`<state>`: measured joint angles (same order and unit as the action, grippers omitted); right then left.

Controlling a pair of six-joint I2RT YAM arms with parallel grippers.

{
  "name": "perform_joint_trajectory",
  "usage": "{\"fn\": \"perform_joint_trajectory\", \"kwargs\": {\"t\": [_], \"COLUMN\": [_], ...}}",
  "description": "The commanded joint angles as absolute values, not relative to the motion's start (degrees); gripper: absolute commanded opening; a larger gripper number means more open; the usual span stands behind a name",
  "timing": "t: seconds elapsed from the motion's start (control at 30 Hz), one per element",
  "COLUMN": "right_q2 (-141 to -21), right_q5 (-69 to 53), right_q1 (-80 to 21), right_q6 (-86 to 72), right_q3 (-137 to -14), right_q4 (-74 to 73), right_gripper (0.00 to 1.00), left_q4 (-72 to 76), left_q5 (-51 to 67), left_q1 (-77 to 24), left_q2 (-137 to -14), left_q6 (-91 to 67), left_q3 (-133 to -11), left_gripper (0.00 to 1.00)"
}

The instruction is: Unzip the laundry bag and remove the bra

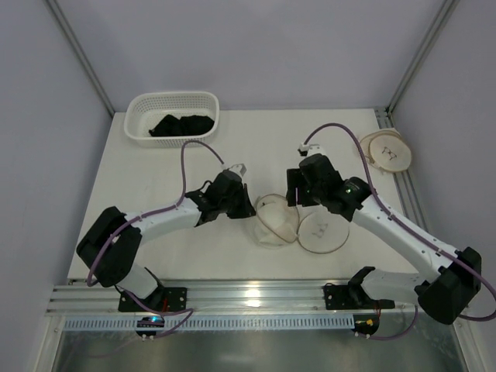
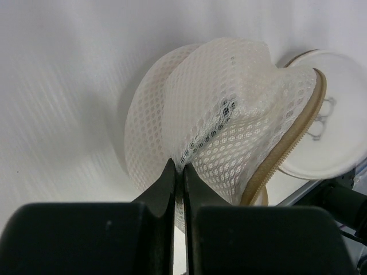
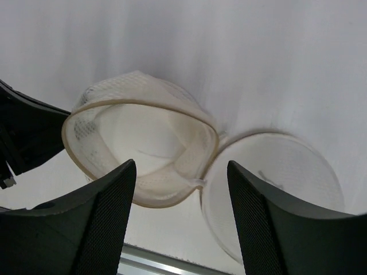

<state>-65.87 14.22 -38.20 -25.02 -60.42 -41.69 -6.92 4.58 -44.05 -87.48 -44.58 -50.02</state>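
Observation:
The laundry bag [image 1: 277, 221] lies unzipped mid-table, its brown-trimmed rim [image 3: 137, 106] gaping, and its round lid [image 1: 324, 231] is folded out flat to the right. My left gripper [image 1: 249, 205] is shut on the bag's mesh wall [image 2: 223, 114], pinching a fold at its left side [image 2: 178, 167]. My right gripper [image 1: 294, 195] is open and empty just above the bag's mouth [image 3: 181, 162]. Inside the bag I see a pale cup shape with a thin dark line, the bra [image 3: 150, 146]. Dark edging shows through the mesh [image 2: 213, 129].
A white lattice basket [image 1: 138, 116] with black cloth [image 1: 181, 125] stands at the back left. A second round cream pouch [image 1: 387, 149] lies at the table's right edge by the frame rail. The metal rail [image 1: 256, 294] runs along the near edge.

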Motion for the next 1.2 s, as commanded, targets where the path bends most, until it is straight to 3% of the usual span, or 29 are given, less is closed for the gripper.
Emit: {"fn": "perform_joint_trajectory", "kwargs": {"t": [0.0, 0.4, 0.8, 0.93, 1.03, 1.07, 1.17], "right_q2": [-69.69, -79.01, -87.0, -89.29, -90.0, -89.91, -88.78], "right_q5": [4.23, -4.57, 6.59, 6.77, 6.07, 6.06, 6.85], "right_q1": [-38.58, -39.72, -43.94, -45.0, -45.18, -45.09, -45.18], "right_q6": [-23.46, -25.66, -29.53, -29.79, -29.62, -29.53, -29.18], "right_q3": [-58.55, -53.36, -50.98, -50.45, -50.1, -50.18, -50.45], "right_q4": [-34.38, -25.14, -26.63, -25.23, -23.82, -23.21, -23.03], "right_gripper": [0.67, 0.62, 0.69, 0.67, 0.51, 0.36, 0.04], "left_q4": [-2.99, -0.62, -0.44, -0.35, -0.44, 0.26, 1.41], "left_q5": [6.33, 6.94, 6.94, 7.29, 7.73, 7.82, 8.0], "left_q1": [-43.86, -43.86, -43.86, -43.86, -43.86, -43.86, -43.86], "left_q2": [-87.45, -86.48, -85.69, -85.78, -86.04, -86.04, -85.96], "left_q6": [-46.14, -47.81, -48.51, -48.87, -49.22, -49.31, -49.48], "left_q3": [-49.31, -47.02, -46.67, -46.5, -46.41, -46.23, -45.88], "left_gripper": [0.0, 0.0, 0.0, 0.0, 0.0, 0.0, 0.0]}}
